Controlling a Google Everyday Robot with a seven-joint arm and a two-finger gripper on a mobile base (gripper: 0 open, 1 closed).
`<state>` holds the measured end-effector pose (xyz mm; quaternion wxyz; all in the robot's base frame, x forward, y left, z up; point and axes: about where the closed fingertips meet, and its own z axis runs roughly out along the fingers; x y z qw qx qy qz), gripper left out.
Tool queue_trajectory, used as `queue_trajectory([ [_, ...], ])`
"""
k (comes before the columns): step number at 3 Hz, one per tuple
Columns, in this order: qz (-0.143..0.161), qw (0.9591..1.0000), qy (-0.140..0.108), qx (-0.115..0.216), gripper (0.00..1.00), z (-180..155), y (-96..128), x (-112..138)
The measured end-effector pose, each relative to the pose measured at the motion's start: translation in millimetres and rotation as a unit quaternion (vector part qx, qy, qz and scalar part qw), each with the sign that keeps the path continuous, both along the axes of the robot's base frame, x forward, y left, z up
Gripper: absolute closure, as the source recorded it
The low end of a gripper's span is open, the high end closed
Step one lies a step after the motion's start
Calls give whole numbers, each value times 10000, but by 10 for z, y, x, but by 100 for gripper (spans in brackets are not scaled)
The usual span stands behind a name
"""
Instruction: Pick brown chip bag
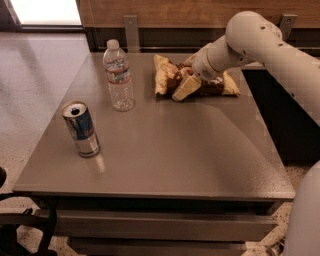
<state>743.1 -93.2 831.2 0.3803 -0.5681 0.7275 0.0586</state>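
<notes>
A grey table [200, 150] stands before a wood-panelled wall [175, 10]. The brown chip bag [164, 76] lies flat at 1 o'clock, near the far edge. The gripper [186, 86] is down on its middle; whether it has clamped cannot be told. This looks like the grasp step. Next comes a firm hold and a straight lift. A bottle [119, 75] stands at 11 o'clock and a can [80, 128] at 9.

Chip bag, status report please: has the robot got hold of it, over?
Tool low over middle of the brown chip bag. Bag flat at far side of the table, not lifted. Water bottle and can off to its left, not in the way.
</notes>
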Motion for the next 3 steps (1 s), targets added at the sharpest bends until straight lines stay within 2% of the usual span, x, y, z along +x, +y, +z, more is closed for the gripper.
queue_trajectory([
  [2,1,10000,1,0,83,21,2,0],
  [3,2,10000,2,0,100,42,3,0],
])
